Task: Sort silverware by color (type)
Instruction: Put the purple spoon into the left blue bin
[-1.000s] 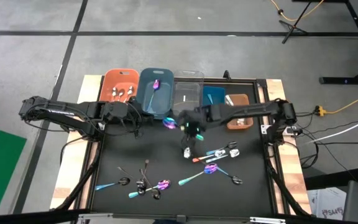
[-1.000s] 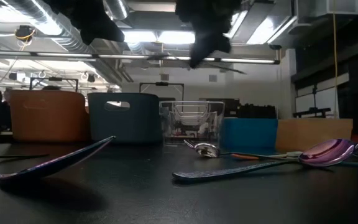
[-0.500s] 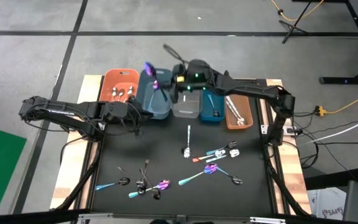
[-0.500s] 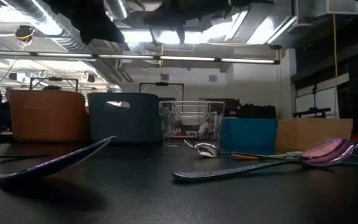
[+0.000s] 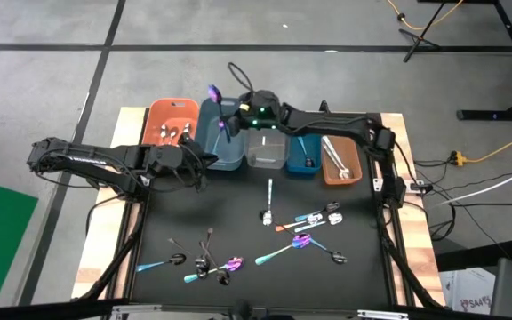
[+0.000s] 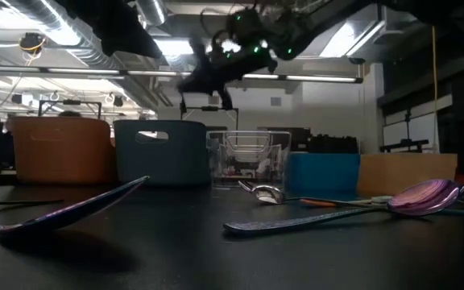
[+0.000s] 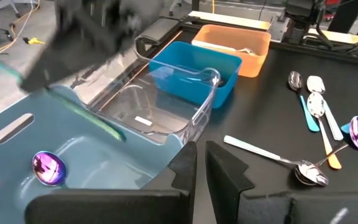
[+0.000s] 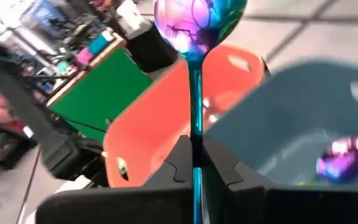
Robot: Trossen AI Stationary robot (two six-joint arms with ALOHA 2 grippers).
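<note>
- The right gripper has been swung across from mid-table to above the grey-blue bin in about a second, so the carry leg looks basically done.
- It's clamped on an iridescent purple spoon by the teal handle, bowl end sticking out past the fingers, as seen in the right wrist view.
- One purple spoon in the bin is already lying on the floor of that same grey-blue bin, so the match looks right; the drop is not yet made.
- The left gripper is parked just beside the near wall of the grey-blue bin, its fingers pressed nearly together and nothing held.
- Silver pieces can be seen in the orange bin right beside the grey-blue bin, and more in the brown bin, far side of the row.
- Plenty of loose silverware is left on the mat, well apart from the grey-blue bin, so a lot of sorting is probably still to go.
</note>
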